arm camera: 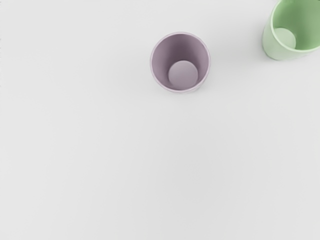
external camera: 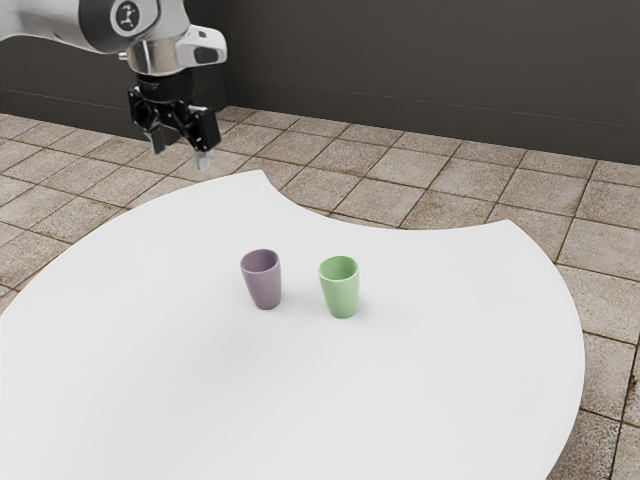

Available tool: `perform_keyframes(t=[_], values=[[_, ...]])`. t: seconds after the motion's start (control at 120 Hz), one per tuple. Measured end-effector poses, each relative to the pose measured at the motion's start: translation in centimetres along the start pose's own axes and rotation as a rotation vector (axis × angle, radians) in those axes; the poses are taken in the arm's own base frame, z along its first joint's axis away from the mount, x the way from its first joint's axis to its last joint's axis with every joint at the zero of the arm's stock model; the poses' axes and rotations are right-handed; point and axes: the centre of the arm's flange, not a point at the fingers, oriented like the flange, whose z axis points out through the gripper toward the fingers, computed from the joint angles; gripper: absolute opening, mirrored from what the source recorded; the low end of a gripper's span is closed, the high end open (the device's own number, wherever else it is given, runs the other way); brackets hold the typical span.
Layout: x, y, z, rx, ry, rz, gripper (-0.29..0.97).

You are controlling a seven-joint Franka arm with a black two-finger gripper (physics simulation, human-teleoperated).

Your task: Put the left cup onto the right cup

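High above the table, the released claw points down, purple cup untouched.

A white table stands on a brown tiled floor before a dark wall.

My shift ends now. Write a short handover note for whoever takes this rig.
End effector: open, empty, raised well clear of both cups.
Purple cup: upright on the white table.
Green cup: upright at its side toward the exterior view's right, not touching.
Done: nothing yet.
Left: grasp the purple cup, lift it, set it onto the green cup.
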Motion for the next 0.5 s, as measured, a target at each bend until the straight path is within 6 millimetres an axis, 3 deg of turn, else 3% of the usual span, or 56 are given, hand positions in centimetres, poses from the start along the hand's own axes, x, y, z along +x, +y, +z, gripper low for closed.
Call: perform_keyframes(t=[0.333, 0.5], values=[[0.8, 0.2, 0.9, 0.002, 0.012, 0.011, 0.68], [2.0, 0.7, 2.6, 0.0, 0.011, 0.023, 0.68]])
